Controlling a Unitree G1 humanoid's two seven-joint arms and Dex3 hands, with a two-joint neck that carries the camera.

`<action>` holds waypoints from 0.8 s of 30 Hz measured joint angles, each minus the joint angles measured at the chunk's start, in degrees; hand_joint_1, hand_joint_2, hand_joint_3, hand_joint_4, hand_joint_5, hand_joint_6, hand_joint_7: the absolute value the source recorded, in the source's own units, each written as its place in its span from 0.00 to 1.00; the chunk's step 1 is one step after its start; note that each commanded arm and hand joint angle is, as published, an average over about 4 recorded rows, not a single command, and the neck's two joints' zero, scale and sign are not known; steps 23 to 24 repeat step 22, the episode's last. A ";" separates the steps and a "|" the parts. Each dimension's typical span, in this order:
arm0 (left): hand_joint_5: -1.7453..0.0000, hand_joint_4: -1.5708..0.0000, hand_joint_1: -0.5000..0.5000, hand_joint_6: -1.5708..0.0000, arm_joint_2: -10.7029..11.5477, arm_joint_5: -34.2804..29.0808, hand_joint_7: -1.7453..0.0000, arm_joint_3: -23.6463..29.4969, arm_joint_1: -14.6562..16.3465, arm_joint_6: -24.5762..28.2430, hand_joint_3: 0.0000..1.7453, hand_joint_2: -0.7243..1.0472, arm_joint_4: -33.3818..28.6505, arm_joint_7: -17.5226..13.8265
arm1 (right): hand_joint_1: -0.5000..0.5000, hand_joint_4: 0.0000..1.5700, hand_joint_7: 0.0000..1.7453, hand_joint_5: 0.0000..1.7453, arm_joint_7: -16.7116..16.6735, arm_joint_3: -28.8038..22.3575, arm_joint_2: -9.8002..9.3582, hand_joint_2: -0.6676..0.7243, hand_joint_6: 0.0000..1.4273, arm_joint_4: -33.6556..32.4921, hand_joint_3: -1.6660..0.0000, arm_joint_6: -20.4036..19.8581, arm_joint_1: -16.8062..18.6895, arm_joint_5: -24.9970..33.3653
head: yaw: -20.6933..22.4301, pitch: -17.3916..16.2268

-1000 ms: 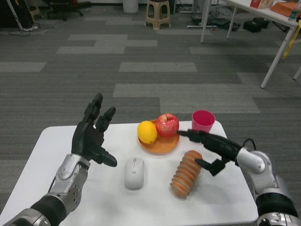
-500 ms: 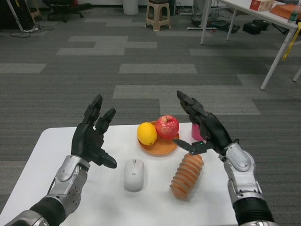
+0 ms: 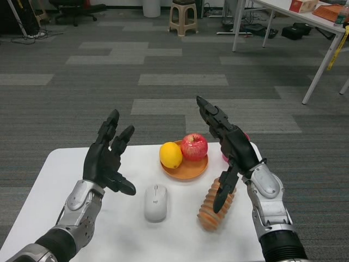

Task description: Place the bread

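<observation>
Our right hand (image 3: 232, 150) is raised above the right side of the white table (image 3: 65, 164), fingers spread wide and holding nothing; the long fingers point up and away from us while one finger hangs down in front of the bread (image 3: 214, 203). We see the bread lying on the table just below that hand: a ribbed, orange-brown loaf shaped like a short log, angled so its far end points to the right of the plate. Whether the hanging finger touches the loaf, we cannot tell. Just beyond the bread sits an orange plate (image 3: 188, 170) holding a yellow lemon (image 3: 170, 154) on its left and a red apple (image 3: 194, 146) on its right, side by side. Behind our right hand a pink cup (image 3: 224, 156) is mostly hidden. To the left of the bread a white computer mouse (image 3: 155, 202) lies on the table. Our left hand (image 3: 106, 158) hovers over the table's left half, open with fingers apart and empty.
</observation>
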 measured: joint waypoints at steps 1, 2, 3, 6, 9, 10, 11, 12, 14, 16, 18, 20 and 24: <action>0.76 1.00 1.00 1.00 0.00 0.00 1.00 0.00 0.00 0.00 0.05 0.20 0.00 0.00 | 0.25 0.00 0.00 0.00 -0.13 0.09 0.02 1.00 0.00 0.00 1.00 0.02 0.00 0.01 | -0.01 -0.05; 0.76 1.00 1.00 1.00 0.00 0.00 1.00 0.00 0.00 0.00 0.05 0.20 0.00 0.00 | 0.25 0.00 0.00 0.00 -0.33 0.16 0.05 1.00 0.00 -0.01 1.00 0.03 0.00 0.01 | -0.02 -0.11; 0.76 1.00 1.00 1.00 0.00 0.00 1.00 0.00 0.00 0.00 0.05 0.20 0.00 0.00 | 0.25 0.00 0.00 0.00 -0.58 0.23 0.08 1.00 0.00 -0.02 1.00 0.04 0.01 0.02 | -0.03 -0.17; 0.76 1.00 1.00 1.00 0.00 0.00 1.00 0.00 0.00 0.00 0.05 0.20 0.00 0.00 | 0.28 0.00 0.00 0.00 -1.49 0.32 0.28 1.00 0.00 -0.06 1.00 0.05 0.01 0.08 | -0.04 -0.22; 0.76 1.00 1.00 1.00 0.00 0.01 1.00 0.00 0.00 0.00 0.05 0.20 0.00 0.00 | 0.28 0.00 0.00 0.00 -2.38 0.57 0.52 1.00 0.00 -0.25 1.00 0.06 0.07 0.25 | -0.07 -0.25; 0.76 1.00 1.00 1.00 0.00 0.02 1.00 0.00 0.00 0.00 0.04 0.20 0.00 0.00 | 0.28 0.00 0.00 0.00 -2.62 0.72 0.56 1.00 0.00 -0.34 1.00 0.06 0.10 0.34 | -0.07 -0.25; 0.76 1.00 1.00 1.00 0.00 0.02 1.00 0.00 0.00 0.00 0.04 0.20 0.00 0.00 | 0.28 0.00 0.00 0.00 -2.77 0.89 0.59 1.00 0.00 -0.42 1.00 0.06 0.11 0.47 | -0.07 -0.25; 0.76 1.00 1.00 1.00 0.00 0.02 1.00 0.00 0.00 0.00 0.04 0.20 0.00 0.00 | 0.28 0.00 0.00 0.00 -2.84 1.04 0.61 1.00 0.00 -0.45 1.00 0.06 0.12 0.57 | -0.07 -0.25; 0.76 1.00 1.00 1.00 0.00 0.02 1.00 0.00 0.00 0.00 0.05 0.20 0.00 0.00 | 0.29 0.00 0.00 0.00 -3.01 1.27 0.63 1.00 0.00 -0.45 1.00 0.06 0.12 0.73 | 0.01 -0.26; 0.76 1.00 1.00 1.00 0.00 0.02 1.00 0.00 0.00 0.00 0.05 0.20 0.00 0.00 | 0.29 0.00 0.00 0.00 -3.22 1.38 0.63 1.00 0.00 -0.45 1.00 0.06 0.12 0.78 | 0.10 -0.28; 0.76 1.00 1.00 1.00 0.00 0.02 1.00 0.00 0.00 0.00 0.04 0.20 0.00 0.00 | 0.29 0.00 0.00 0.00 -3.34 1.42 0.64 1.00 0.00 -0.45 1.00 0.06 0.12 0.86 | 0.12 -0.28; 0.76 1.00 1.00 1.00 0.00 0.02 1.00 0.00 0.00 0.00 0.04 0.20 -0.01 0.00 | 0.28 0.00 0.00 0.00 -3.39 1.42 0.64 1.00 0.00 -0.45 1.00 0.06 0.12 1.00 | 0.12 -0.28; 0.76 1.00 1.00 1.00 0.00 0.02 1.00 0.00 0.00 0.00 0.05 0.20 -0.02 0.00 | 0.28 0.00 0.00 0.00 -3.42 1.42 0.64 1.00 0.00 -0.45 1.00 0.06 0.12 1.09 | 0.12 -0.28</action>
